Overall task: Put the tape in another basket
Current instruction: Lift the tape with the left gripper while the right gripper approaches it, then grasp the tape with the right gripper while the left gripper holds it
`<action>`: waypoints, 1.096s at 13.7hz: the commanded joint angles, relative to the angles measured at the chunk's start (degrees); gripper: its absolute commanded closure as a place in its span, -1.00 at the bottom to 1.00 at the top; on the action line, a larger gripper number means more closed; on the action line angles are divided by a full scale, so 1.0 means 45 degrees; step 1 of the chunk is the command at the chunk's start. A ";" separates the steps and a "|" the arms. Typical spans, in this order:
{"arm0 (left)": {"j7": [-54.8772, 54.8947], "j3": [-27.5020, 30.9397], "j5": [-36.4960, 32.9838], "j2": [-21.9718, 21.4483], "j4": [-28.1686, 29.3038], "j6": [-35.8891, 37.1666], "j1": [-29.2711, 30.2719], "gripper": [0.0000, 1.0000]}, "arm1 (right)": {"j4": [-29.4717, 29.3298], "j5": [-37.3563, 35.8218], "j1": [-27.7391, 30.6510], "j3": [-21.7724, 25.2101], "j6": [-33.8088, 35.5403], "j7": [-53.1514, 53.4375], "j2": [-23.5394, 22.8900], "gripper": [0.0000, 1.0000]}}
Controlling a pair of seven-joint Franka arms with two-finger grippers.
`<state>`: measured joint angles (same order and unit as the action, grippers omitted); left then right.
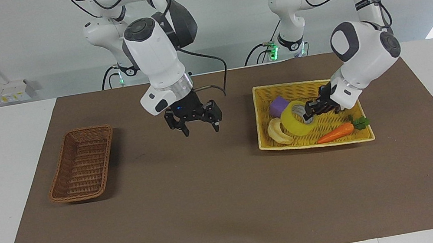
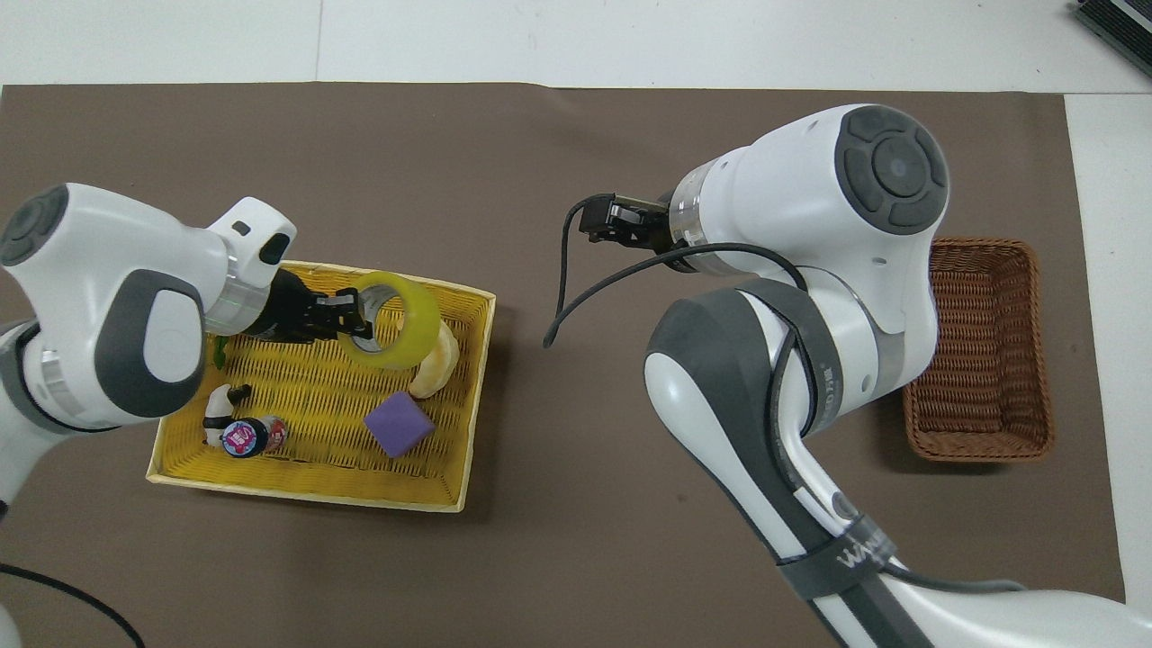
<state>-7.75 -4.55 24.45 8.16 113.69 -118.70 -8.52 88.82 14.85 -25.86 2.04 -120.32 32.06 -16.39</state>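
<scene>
The yellow tape roll (image 1: 293, 127) hangs tilted in my left gripper (image 1: 308, 114), which is shut on its rim. It is lifted just over the yellow tray (image 1: 317, 144), above the banana and the cube. In the overhead view the tape (image 2: 423, 315) and left gripper (image 2: 354, 315) sit over the tray's edge farther from the robots. The dark-brown basket (image 1: 82, 163) stands empty at the right arm's end; it also shows in the overhead view (image 2: 985, 378). My right gripper (image 1: 201, 130) is open and empty, over the mat between basket and tray, also in the overhead view (image 2: 598, 220).
The yellow tray (image 2: 306, 490) holds a pale banana (image 1: 278, 133), a purple cube (image 2: 399, 425), a carrot (image 1: 335, 133), a small pink-capped bottle (image 2: 247, 436) and a panda figure (image 2: 216, 414). A brown mat (image 1: 213, 210) covers the table.
</scene>
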 commanded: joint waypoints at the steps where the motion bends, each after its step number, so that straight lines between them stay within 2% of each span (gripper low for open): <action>1: -0.1380 0.0132 0.0329 -0.0094 0.0087 -0.0905 -0.1365 1.00 | 0.0105 0.0606 -0.0480 -0.0004 -0.0236 0.0141 -0.0125 -1.00; 4: -0.1442 0.0132 0.1888 -0.0075 0.0087 -0.1607 -0.1953 1.00 | 0.0630 0.0645 -0.0835 -0.0023 -0.0528 0.0025 -0.0127 -1.00; 6: -0.1403 0.0074 0.2048 -0.0055 0.0048 -0.1747 -0.2130 1.00 | 0.1079 0.1965 -0.0815 -0.0024 -0.0528 -0.1140 0.0087 -1.00; 8: -0.1383 0.0054 0.2903 -0.0036 -0.0050 -0.2076 -0.2363 1.00 | 0.1490 0.3317 -0.0796 -0.0024 -0.0606 -0.2880 0.0283 -1.00; 11: -0.1403 0.0054 0.3237 -0.0036 -0.0050 -0.2528 -0.2775 1.00 | 0.2484 0.3360 -0.0854 -0.0024 -0.1483 -0.3935 0.0751 -1.00; 15: -0.1422 0.0054 0.3981 -0.0132 -0.0069 -0.2548 -0.2931 1.00 | 0.2800 0.3360 -0.0795 -0.0024 -0.1892 -0.4800 0.0675 -1.00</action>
<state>-14.12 -5.01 40.38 8.25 113.66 -129.48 -20.73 98.26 28.21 -29.63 2.17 -126.11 13.08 -14.81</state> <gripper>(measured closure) 0.780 0.000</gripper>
